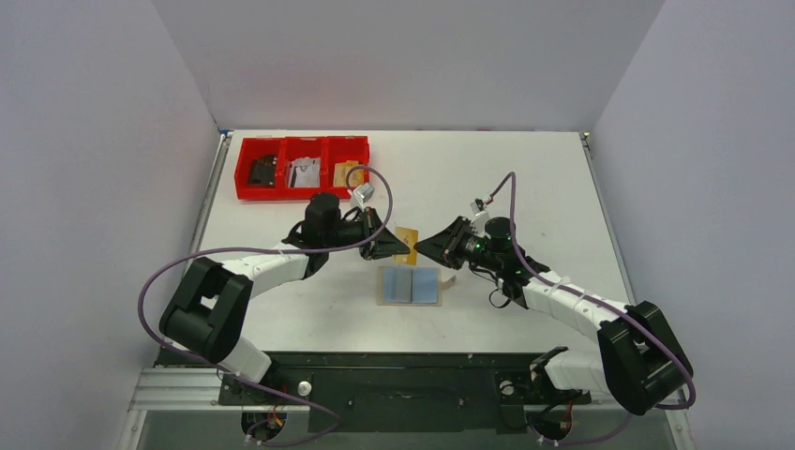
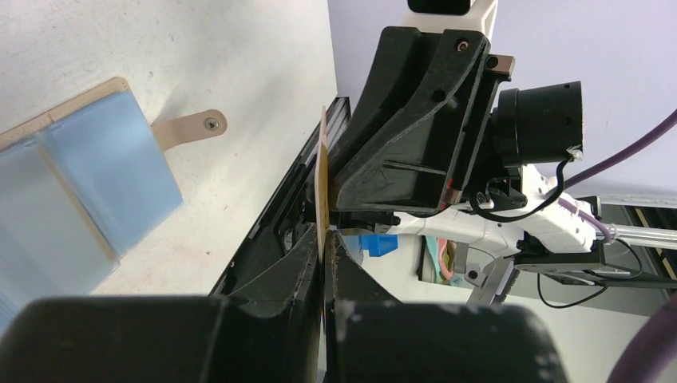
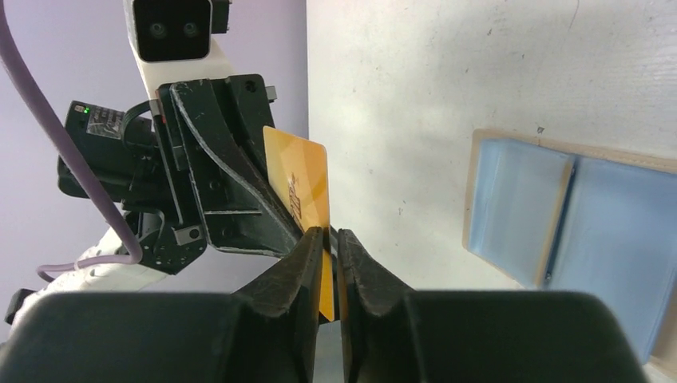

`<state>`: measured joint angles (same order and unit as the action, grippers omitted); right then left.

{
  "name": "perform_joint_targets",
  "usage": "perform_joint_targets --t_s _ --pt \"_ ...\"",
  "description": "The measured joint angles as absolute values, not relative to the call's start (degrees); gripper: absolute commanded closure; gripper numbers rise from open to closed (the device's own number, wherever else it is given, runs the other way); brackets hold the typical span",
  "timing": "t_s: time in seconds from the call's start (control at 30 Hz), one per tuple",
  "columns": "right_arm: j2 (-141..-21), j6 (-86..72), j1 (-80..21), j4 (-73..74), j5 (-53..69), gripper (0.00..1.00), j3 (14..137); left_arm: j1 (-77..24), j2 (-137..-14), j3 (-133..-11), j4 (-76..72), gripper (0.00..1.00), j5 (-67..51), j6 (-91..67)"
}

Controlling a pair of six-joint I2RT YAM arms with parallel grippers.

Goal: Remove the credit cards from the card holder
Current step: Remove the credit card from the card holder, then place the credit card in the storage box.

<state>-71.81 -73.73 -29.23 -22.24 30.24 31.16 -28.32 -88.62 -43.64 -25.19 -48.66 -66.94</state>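
Left tool (image 2: 323,247) clamped on orange card (image 3: 302,171) (upright), right tool letting go of it, card holder (image 1: 410,286) open

Orange card (image 1: 406,246) upright near the open, flat card holder (image 1: 410,285).

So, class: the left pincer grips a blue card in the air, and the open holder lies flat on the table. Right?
No: the card is orange-yellow, not blue; the right wrist view shows it. The left pincer does grip it in the air, the right pincer is letting go of it, and the open holder lies flat on the table.
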Motion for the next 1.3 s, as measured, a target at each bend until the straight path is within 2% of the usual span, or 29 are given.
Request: perform_joint_targets --t_s 0.03,0.07,0.17,0.33,0.5,0.67,0.93,1.1,1.3 --pt "-71.8 -73.5 -29.2 -21.9 30.2 0.56 31.2 -28.3 -88.6 -43.6 -25.3 1.00 -48.7 -67.1" --pt "-71.8 -73.0 -29.3 -21.2 30.0 0.41 31.3 -28.3 -88.6 -43.4 -25.6 1.00 -48.7 -67.1" --pt "-71.7 -70.7 -29.3 -17.8 28.9 0.29 32.1 -28.3 -88.6 -43.3 -25.5 1.00 -48.6 -67.0" --pt "-69.8 -66.2 -29.3 -9.6 25.3 0.28 34.3 -28.3 -88.5 -43.3 -23.1 1.00 -47.5 -65.1" --pt "-66.6 -62.5 -29.3 -3.3 20.5 0.27 35.6 -27.7 -86.6 -44.6 -14.4 1.00 -44.1 -60.5" --pt "-64.8 -59.7 -29.3 2.3 16.8 0.27 36.4 -25.2 -83.7 -51.0 -1.6 1.00 -38.2 -53.0" --pt "-64.0 -56.3 -29.2 8.1 13.8 0.27 37.4 -17.8 -82.0 -59.6 10.7 1.00 -29.6 -44.8" --pt "-63.9 -55.0 -29.2 9.8 13.7 0.27 38.5 -13.1 -85.6 -66.7 13.5 1.00 -26.1 -41.0" --pt "-62.8 -53.8 -28.9 12.1 13.7 0.28 38.7 -8.0 -95.9 -77.5 14.2 1.00 -26.2 -36.7"
